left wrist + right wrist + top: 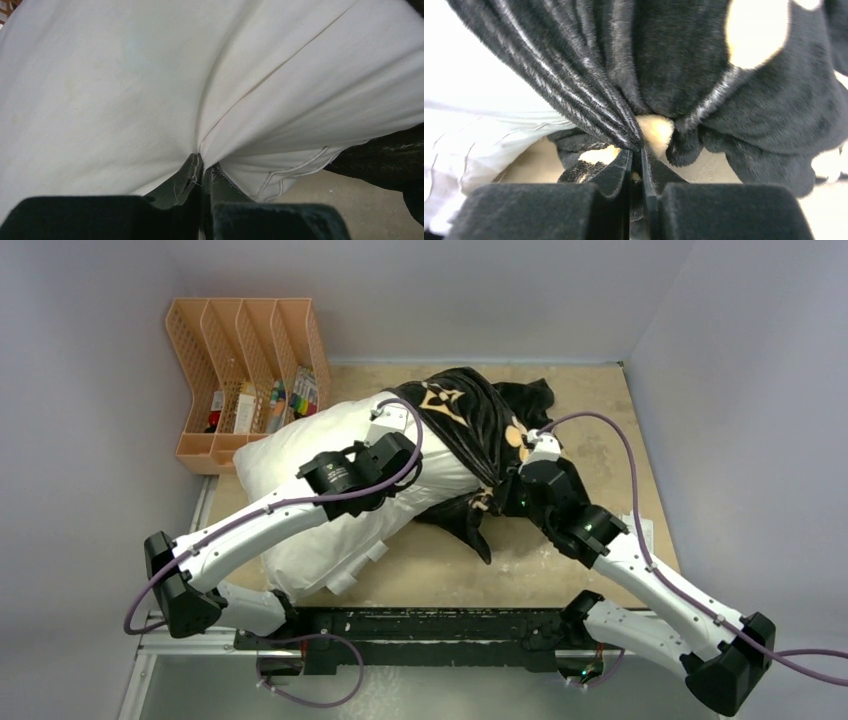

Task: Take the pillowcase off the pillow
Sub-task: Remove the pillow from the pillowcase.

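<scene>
Left wrist view: the left gripper (202, 167) has its jaws pressed together on a pinched fold of the big plain white puffy pillow (125, 75), with creases fanning up from the pinch toward 12 and 2 o'clock. At 4 o'clock a strip of the large black plush pillowcase (385, 160) with tan motifs lies just beside the pillow's seamed edge.

Right wrist view: the right gripper (636, 150) is also closed tight. It has a gathered bunch of the black plush between its jaws, and the pile is pulled into taut ridges running up toward 10 o'clock. A tan patch sits right at the pinch. White pillow shows at 9 o'clock. The pinch looks like cover only, though the bunching hides whether any pillow cloth is caught in it.

Top view: the pillow lies slantwise on the tan wooden table (450, 575), with its bare end toward 7 o'clock. The pillowcase covers only the far end, toward 1 o'clock, and a loose flap trails toward 5 o'clock. An orange plastic file rack (240, 350) stands at 10 o'clock, touching or just beside the pillow's corner.

The step in hand appears to be the pull-apart, with one gripper anchoring the pillow and the other gripping the cover. Next, the right gripper needs to draw the cover away toward 1 or 2 o'clock while the left holds firm or pulls toward 7. The pull should be steady so the plush does not slip out of the pinch.
</scene>
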Robot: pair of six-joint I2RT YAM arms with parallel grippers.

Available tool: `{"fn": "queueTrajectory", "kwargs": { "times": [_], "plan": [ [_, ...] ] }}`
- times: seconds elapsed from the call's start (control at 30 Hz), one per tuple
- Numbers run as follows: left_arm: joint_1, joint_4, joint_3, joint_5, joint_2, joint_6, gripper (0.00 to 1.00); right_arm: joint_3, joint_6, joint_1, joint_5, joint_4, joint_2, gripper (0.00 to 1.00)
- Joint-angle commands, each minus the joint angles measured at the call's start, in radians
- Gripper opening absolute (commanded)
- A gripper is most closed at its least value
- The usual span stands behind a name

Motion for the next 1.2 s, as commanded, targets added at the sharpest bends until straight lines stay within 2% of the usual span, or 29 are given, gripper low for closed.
{"fn": "queueTrajectory", "kwargs": {
  "times": [0.0, 0.03, 0.1, 0.13, 0.2, 0.23, 0.3, 0.33, 0.4, 0.43, 0.5, 0.6, 0.67, 0.73, 0.83, 0.9, 0.93, 1.07, 1.13, 1.17],
  "plan": [
    [0.076, -0.244, -0.025, -0.170, -0.070, 0.081, 0.00, -0.019, -0.236, -0.052, -0.309, 0.084, -0.009, 0.15],
    [0.076, -0.227, -0.035, -0.138, -0.081, 0.097, 0.00, -0.005, -0.268, -0.052, -0.412, 0.131, -0.007, 0.21],
    [0.075, -0.186, -0.056, -0.073, -0.111, 0.130, 0.00, 0.043, -0.306, -0.052, -0.597, 0.178, -0.004, 0.40],
    [0.075, -0.166, -0.069, -0.044, -0.131, 0.145, 0.00, 0.086, -0.318, -0.053, -0.640, 0.166, -0.002, 0.49],
    [0.075, -0.135, -0.087, 0.022, -0.166, 0.175, 0.00, 0.178, -0.333, -0.052, -0.625, 0.094, 0.002, 0.63],
    [0.075, -0.126, -0.093, 0.059, -0.181, 0.187, 0.00, 0.220, -0.335, -0.053, -0.604, 0.054, 0.005, 0.65],
    [0.074, -0.108, -0.109, 0.144, -0.203, 0.216, 0.00, 0.300, -0.336, -0.052, -0.426, 0.002, 0.023, 0.73],
    [0.074, -0.104, -0.116, 0.170, -0.209, 0.221, 0.00, 0.331, -0.328, -0.052, -0.288, -0.022, 0.039, 0.78],
    [0.073, -0.104, -0.117, 0.186, -0.215, 0.220, 0.00, 0.404, -0.321, -0.064, -0.035, -0.089, 0.113, 0.83],
    [0.073, -0.105, -0.117, 0.187, -0.217, 0.219, 0.00, 0.453, -0.320, -0.088, 0.020, -0.131, 0.166, 0.85],
    [0.073, -0.114, -0.110, 0.168, -0.217, 0.207, 0.00, 0.537, -0.321, -0.170, -0.097, -0.202, 0.301, 0.88],
    [0.073, -0.129, -0.103, 0.132, -0.214, 0.183, 0.00, 0.556, -0.289, -0.227, -0.395, -0.197, 0.433, 0.89],
    [0.073, -0.134, -0.105, 0.122, -0.210, 0.158, 0.00, 0.515, -0.257, -0.228, -0.544, -0.151, 0.493, 0.79],
    [0.073, -0.143, -0.110, 0.101, -0.209, 0.130, 0.00, 0.479, -0.246, -0.228, -0.565, -0.143, 0.532, 0.64],
    [0.073, -0.156, -0.118, 0.067, -0.215, 0.088, 0.00, 0.450, -0.251, -0.256, -0.349, -0.175, 0.533, 0.39],
    [0.073, -0.170, -0.122, 0.043, -0.220, 0.056, 0.00, 0.432, -0.283, -0.331, -0.218, -0.178, 0.506, 0.13],
    [0.075, -0.178, -0.128, 0.031, -0.224, 0.041, 0.00, 0.425, -0.296, -0.384, -0.169, -0.178, 0.494, 0.07],
    [0.079, -0.220, -0.160, 0.002, -0.246, -0.034, 0.00, 0.403, -0.336, -0.626, -0.157, -0.178, 0.466, 0.04],
    [0.082, -0.226, -0.179, 0.014, -0.270, -0.063, 0.00, 0.398, -0.338, -0.659, -0.217, -0.191, 0.464, 0.03],
    [0.083, -0.221, -0.190, 0.020, -0.284, -0.071, 0.00, 0.396, -0.342, -0.659, -0.297, -0.190, 0.460, 0.00]
  ]
}}
